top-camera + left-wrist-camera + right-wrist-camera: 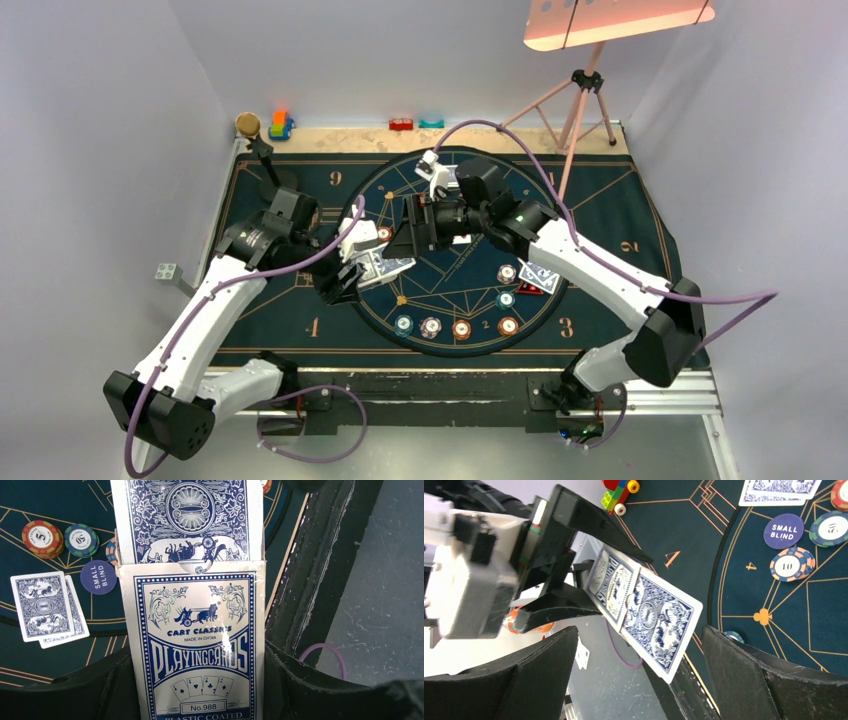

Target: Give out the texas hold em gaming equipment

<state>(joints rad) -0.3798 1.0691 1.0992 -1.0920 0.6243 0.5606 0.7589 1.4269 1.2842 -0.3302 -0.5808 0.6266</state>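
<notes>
Nearest me, the black rail [440,385] runs along the table edge between the two arm bases. Just past it the dark mat [300,320] lies bare around its gold corner numbers 4 and 3, so there is open room at both near corners. A row of poker chips [461,328] follows the near arc of the mat's circle. Above its left part, the left gripper [200,680] is clamped on the sides of a card box [195,645], which is tilted and off the mat. The box reads "CART CLASSICS", "MADE IN CHINA", "PLAYINGCARDS", "No.988" and "PLASTIC COATED". Blue-backed playing cards [187,520] stick out of its open end. The right gripper [640,635] faces that end with its jaws spread wide, one on each side of the cards and touching nothing. On the mat beside them lie two face-down cards [45,607], a blue disc [98,577] marked "SMALL BLIND", an orange chip [42,537] marked 5 and a teal chip [81,540]. Along the far edge stand toy blocks [280,125] and a tripod [585,100].
</notes>
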